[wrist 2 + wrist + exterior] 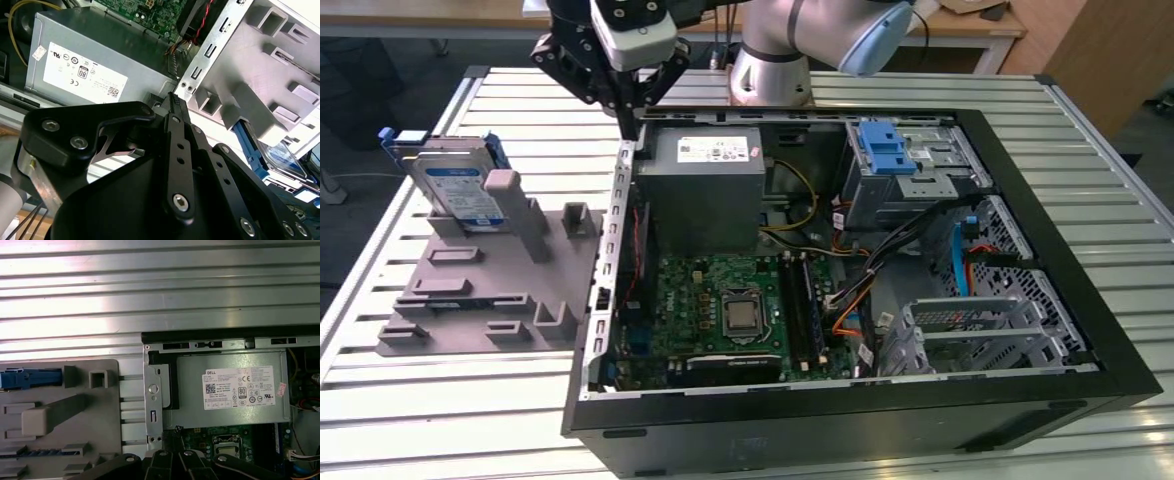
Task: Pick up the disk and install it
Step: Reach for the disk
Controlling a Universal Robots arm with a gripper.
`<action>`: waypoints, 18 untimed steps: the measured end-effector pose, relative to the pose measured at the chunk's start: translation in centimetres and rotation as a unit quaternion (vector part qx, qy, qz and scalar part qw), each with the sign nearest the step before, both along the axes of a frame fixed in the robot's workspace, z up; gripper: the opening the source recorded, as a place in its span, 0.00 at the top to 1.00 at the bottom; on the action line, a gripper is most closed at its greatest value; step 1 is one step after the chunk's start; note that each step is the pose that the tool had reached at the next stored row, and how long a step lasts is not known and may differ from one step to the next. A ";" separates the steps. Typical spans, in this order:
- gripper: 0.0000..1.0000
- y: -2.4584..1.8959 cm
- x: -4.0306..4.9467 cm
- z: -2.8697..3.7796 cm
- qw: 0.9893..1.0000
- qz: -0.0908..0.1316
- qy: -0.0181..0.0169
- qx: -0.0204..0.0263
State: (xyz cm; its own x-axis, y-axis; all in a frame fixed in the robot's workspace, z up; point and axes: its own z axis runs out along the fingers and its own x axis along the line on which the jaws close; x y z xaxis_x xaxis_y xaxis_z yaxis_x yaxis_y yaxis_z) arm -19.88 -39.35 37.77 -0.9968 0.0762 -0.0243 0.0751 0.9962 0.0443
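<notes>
In the exterior view, the gripper (630, 108) hangs at about 11 o'clock in the picture, just above the far corner of the open computer case (854, 420), near the power supply (707, 190). Its jaws are pressed together to a narrow tip and they carry nothing. The disk (460, 190) stands upright on its edge in a grey holder (494, 280), at about 8 o'clock from the gripper and well apart from it, on the slatted metal surface (400, 400). Inside the case, the drive cage (907, 165) with a blue latch sits at about 1 o'clock from the mainboard (720, 310). In the second wrist view, the black jaws meet at the tip of the gripper (172, 100) with no gap to see between them, close to the metal edge of the case, between the power supply (100, 60) and the grey holder (270, 85). A part of the disk (282, 157), with its blue label, shows beyond the holder. In the first wrist view, the links of the gripper (172, 457) are over the case wall, the power supply (230, 390) lies inside the case, and the blue frame of the disk (30, 378) rises from the grey holder (60, 415) just outside it.
</notes>
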 end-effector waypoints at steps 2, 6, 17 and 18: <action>0.89 0.00 -0.07 -0.03 1.000 0.000 0.000 0.000; 0.89 0.00 -0.19 -0.08 1.000 0.000 0.000 0.000; 0.89 0.00 -0.60 -0.21 1.000 0.000 0.000 0.000; 0.89 0.01 -0.64 -0.22 1.000 0.000 0.000 0.000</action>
State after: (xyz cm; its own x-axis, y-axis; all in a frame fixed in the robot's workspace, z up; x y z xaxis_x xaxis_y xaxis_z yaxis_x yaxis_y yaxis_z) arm -20.52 -39.34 37.55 -0.9968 0.0763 -0.0242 0.0751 0.9962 0.0443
